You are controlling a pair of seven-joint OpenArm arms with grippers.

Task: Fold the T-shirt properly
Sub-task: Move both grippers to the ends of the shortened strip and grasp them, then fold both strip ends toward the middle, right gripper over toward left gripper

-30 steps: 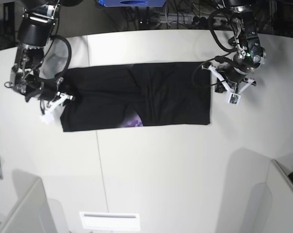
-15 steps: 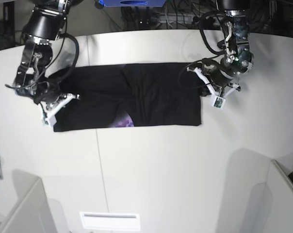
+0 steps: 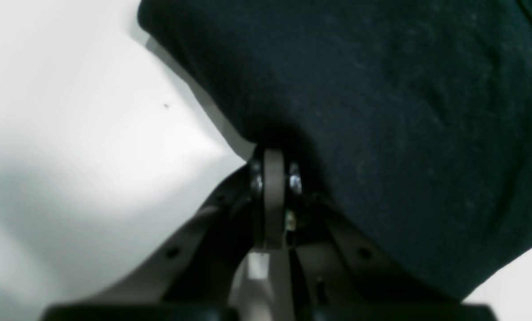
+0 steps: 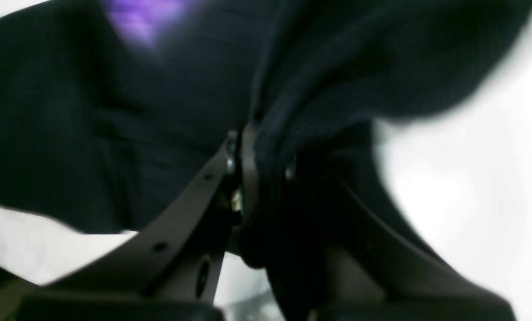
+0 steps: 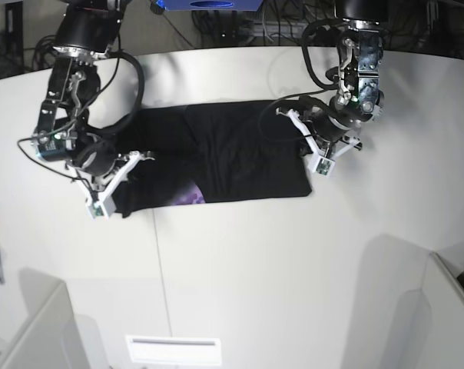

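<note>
I count one T-shirt (image 5: pixel 217 157), black, lying as a folded horizontal band across the centre of the white table (image 5: pixel 255 261), with one purple print patch showing at its 7 o'clock edge. No readable writing on it. Two grippers engage it. The left gripper (image 3: pixel 272 178), at the band's 3 o'clock end, has its jaws pinched together on the cloth edge. The right gripper (image 4: pixel 257 156), at the 9 o'clock end, clamps bunched fabric between narrow jaws.
</note>
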